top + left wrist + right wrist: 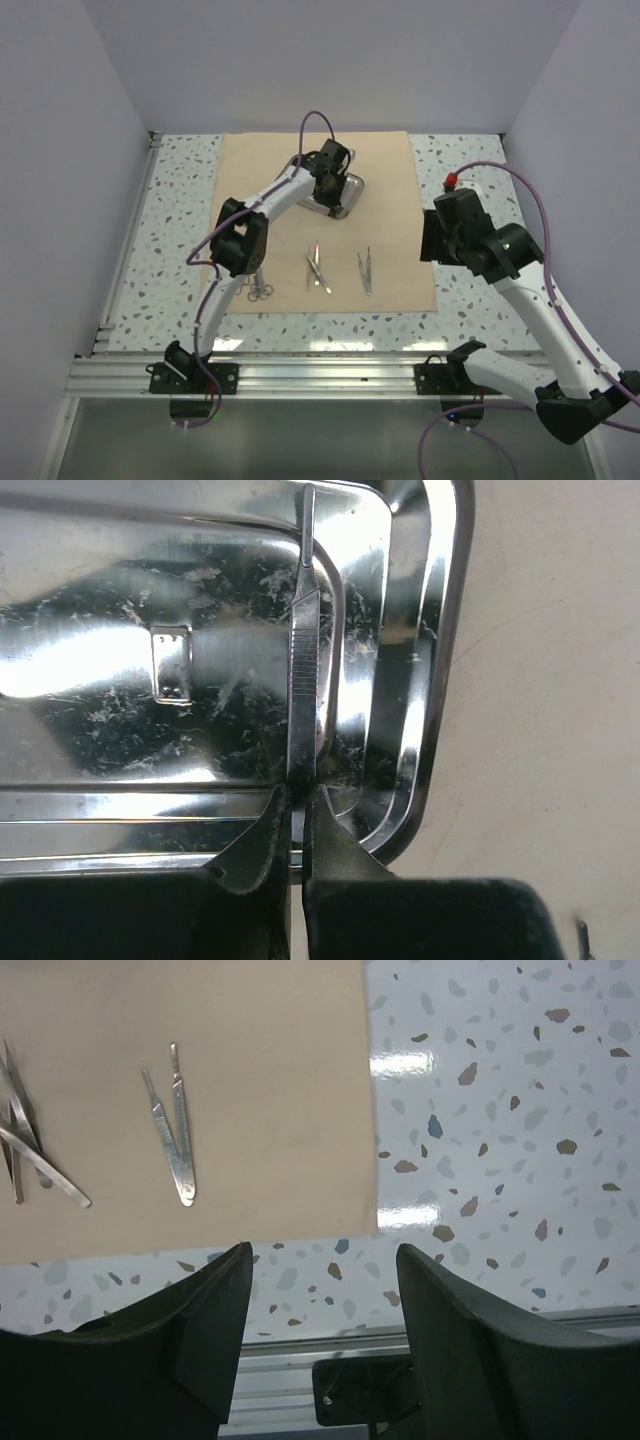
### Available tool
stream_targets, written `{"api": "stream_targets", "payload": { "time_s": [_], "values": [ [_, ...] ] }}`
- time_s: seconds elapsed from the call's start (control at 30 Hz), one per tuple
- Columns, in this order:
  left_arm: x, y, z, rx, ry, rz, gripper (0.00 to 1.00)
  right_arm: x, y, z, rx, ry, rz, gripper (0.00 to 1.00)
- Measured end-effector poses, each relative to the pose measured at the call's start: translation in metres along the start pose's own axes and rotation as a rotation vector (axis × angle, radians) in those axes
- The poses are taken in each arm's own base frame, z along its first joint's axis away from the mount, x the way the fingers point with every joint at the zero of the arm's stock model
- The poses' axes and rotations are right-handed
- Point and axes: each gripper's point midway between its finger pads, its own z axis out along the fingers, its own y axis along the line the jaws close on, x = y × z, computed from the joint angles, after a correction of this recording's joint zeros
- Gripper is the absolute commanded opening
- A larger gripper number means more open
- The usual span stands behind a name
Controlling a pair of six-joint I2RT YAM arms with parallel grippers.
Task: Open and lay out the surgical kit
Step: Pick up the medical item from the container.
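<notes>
**Worktop** (175, 220): one speckled surface carrying all items.

**Cloth wrap** (400, 200): one tan sheet, spread flat. Judged fully opened to serve as the field for laying out the kit.

**Steel tray** (352, 190): one, on the far half of the cloth wrap, set slightly askew to its edges. The left wrist view shows a single item in it.

**Left tool** (297, 795): over the far half of the cloth wrap, above the tray. Its fingers are clamped on one ribbed handle (303, 660), which runs along the tray's inner wall to the rim. Whether the handle is lifted or resting cannot be told. Judged step: taking the last tray item out to join the row.

**Right tool** (322, 1255): fingers apart, nothing between them. It sits just off the right edge of the cloth wrap, by its near right corner. Judged to be parked there to keep clear of the working arm.

**Laid-out instruments**: three groups in a row along the near half of the cloth wrap, spaced apart, presumably so each can be picked singly.
- Ring-handled scissors (259, 291), left end, partly under the left arm; count uncertain.
- Crossed group (318, 271), mid-row; at least three pieces, exact count unclear.
- Two slim handles (365, 272), right end, side by side and converging at one end.
</notes>
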Motion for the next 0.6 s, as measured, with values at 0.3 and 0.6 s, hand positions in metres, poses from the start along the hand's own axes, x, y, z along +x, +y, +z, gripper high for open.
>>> {"api": "stream_targets", "payload": {
  "time_s": [0.3, 0.6],
  "values": [
    [0.006, -0.012, -0.013, 0.034, 0.014, -0.121, 0.00, -0.002, -0.003, -0.011, -0.028, -0.039, -0.003, 0.63],
    [-0.022, -0.024, -0.073, 0.052, -0.088, -0.184, 0.00, -0.002, -0.005, -0.024, -0.067, -0.072, -0.004, 0.64]
  ]
}}
